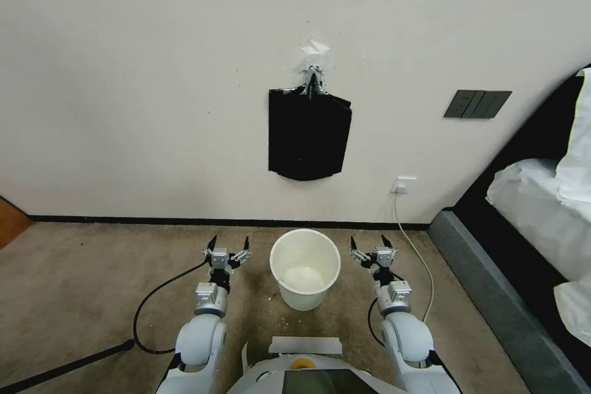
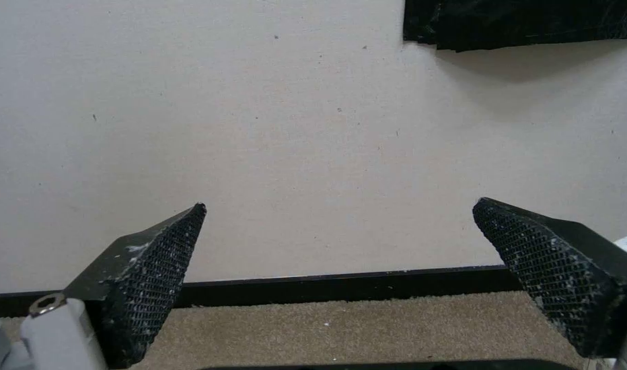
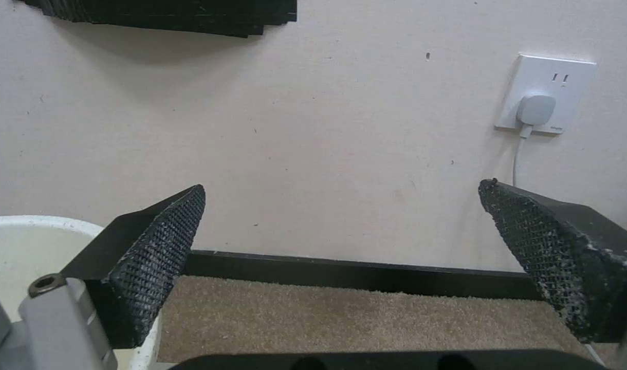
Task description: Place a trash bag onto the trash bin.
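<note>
Left gripper (image 1: 229, 244) low over the carpet (image 1: 92, 283), just left of the bin (image 1: 305, 277), fingers spread wide, nothing between them. Right gripper (image 1: 371, 242) mirrored on the bin's other side, likewise wide open and empty. Both pointed toward the wall (image 1: 154, 74), apart from the bin's rim.

Bin upright on the carpet between the two arms, white, unlined, near the black baseboard (image 1: 184, 220).

Higher on the wall, straight above the bin, a flat bundle of black bags (image 1: 308, 135) hung from a clip (image 1: 314, 83). No loose bag on the bin. Bundle's lower edge at the top of the left wrist view (image 2: 519, 23) and the right wrist view (image 3: 169, 15).

Right of the bundle, an outlet (image 1: 404, 184) with a white cord (image 1: 414, 240) down to the floor.
</note>
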Tool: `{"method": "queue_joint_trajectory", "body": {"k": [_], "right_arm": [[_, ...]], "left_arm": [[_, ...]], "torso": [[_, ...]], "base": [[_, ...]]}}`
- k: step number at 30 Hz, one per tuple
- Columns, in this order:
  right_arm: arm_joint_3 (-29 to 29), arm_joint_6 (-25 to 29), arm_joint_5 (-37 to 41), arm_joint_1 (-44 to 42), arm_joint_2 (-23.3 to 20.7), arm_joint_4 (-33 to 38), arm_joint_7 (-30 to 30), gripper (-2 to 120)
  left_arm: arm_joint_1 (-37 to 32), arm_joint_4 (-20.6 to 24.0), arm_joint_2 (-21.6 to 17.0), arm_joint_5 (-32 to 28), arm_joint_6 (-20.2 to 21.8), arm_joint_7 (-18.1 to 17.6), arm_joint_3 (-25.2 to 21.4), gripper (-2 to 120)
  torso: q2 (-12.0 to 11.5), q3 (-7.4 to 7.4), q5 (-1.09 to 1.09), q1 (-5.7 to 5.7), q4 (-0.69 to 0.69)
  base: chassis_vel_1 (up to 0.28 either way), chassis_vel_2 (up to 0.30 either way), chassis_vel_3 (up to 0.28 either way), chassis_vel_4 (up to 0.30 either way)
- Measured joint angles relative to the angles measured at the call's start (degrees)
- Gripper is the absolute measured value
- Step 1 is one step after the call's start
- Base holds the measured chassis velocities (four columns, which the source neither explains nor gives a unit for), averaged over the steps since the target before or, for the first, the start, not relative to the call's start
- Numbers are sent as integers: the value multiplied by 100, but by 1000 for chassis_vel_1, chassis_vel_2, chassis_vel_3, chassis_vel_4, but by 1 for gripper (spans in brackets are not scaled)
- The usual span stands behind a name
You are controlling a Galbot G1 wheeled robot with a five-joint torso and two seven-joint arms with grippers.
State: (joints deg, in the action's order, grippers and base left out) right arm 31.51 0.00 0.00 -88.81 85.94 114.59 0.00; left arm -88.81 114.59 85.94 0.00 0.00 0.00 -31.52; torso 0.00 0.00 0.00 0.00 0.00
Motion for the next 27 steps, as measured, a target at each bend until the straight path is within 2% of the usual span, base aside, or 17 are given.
{"method": "queue_joint_trajectory", "body": {"k": [3,5,6,7,9,10,12,14,15,16,18,27], "right_arm": [[-11,20,0,-4,-7,2,22,100],[-97,217,-17,-41,-63,31,229,100],[-239,507,-53,-95,-147,82,532,100],[-239,507,-53,-95,-147,82,532,100],[-373,803,-90,-153,-233,133,843,100],[-478,991,-54,-171,-255,88,1053,100],[-504,1005,-32,-176,-245,56,1074,100],[-555,1026,6,-170,-237,17,1091,100],[-555,1026,6,-170,-237,17,1091,100],[-591,1026,23,-169,-237,12,1091,100],[-614,1026,66,-165,-252,17,1091,100],[-687,1024,390,-171,-502,139,1091,100]], "left_arm": [[0,0,-4,-1,-6,-6,1,100],[11,-9,-45,-51,-109,-72,15,100],[42,-33,-131,-158,-346,-214,45,100],[42,-33,-131,-158,-346,-214,45,100],[81,-60,-233,-283,-622,-380,78,100],[131,-99,-395,-447,-981,-589,122,100],[136,-134,-415,-475,-1034,-600,156,100],[139,-235,-542,-603,-1280,-613,322,100],[139,-235,-542,-603,-1280,-613,322,100],[111,-241,-570,-620,-1353,-584,349,100],[75,-241,-580,-622,-1398,-553,367,100],[-115,-66,-580,-471,-1471,-526,381,100]], "torso": [[0,0,0,0,0],[0,0,0,0,0],[0,0,-1,0,0],[0,0,-1,0,0],[0,0,-1,0,0],[0,0,-1,0,-1],[0,0,4,0,0],[0,0,-6,0,-1],[0,0,-6,0,-1],[0,0,4,0,-1],[0,0,-2,0,0],[0,0,0,0,-1]], "base": [[0,0,0,0],[0,0,0,0],[0,0,0,0],[0,0,0,0],[0,0,0,0],[0,0,0,0],[0,0,0,0],[0,0,0,0],[0,0,0,0],[0,0,0,0],[0,0,0,0],[0,0,0,0]]}}
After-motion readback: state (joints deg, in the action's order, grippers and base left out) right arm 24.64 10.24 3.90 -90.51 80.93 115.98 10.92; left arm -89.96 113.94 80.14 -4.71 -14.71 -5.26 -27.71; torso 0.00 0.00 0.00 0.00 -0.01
